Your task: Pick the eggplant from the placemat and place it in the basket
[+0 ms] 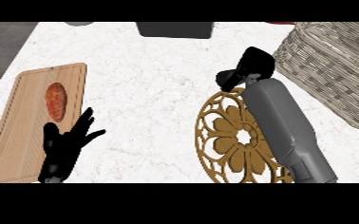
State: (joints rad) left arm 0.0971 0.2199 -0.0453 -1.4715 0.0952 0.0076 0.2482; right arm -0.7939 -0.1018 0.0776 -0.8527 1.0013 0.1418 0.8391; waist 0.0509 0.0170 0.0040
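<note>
Looking down along my right forearm [284, 123], I see the white marble counter [154, 76] spreading to all sides of my right hand [245, 71]. Largest near it is the woven basket [322, 71], just to the hand's right and a little beyond it; its near wall stands between the hand and the basket's inside. Far to the hand's left lies a wooden cutting board [28, 123]. The gold openwork placemat [224, 137] lies just behind and under the hand, my forearm crossing its right side. Beyond the hand, to its left, stands a dark grey box [174, 29]. A red-orange oval [56, 102] rests on the board.

My right hand shows as one dark mass above the placemat's far rim. I cannot tell whether it holds the eggplant, which I cannot make out apart from it, nor which way its long axis runs. My left hand [61, 147] rests open, fingers up, beside the board.
</note>
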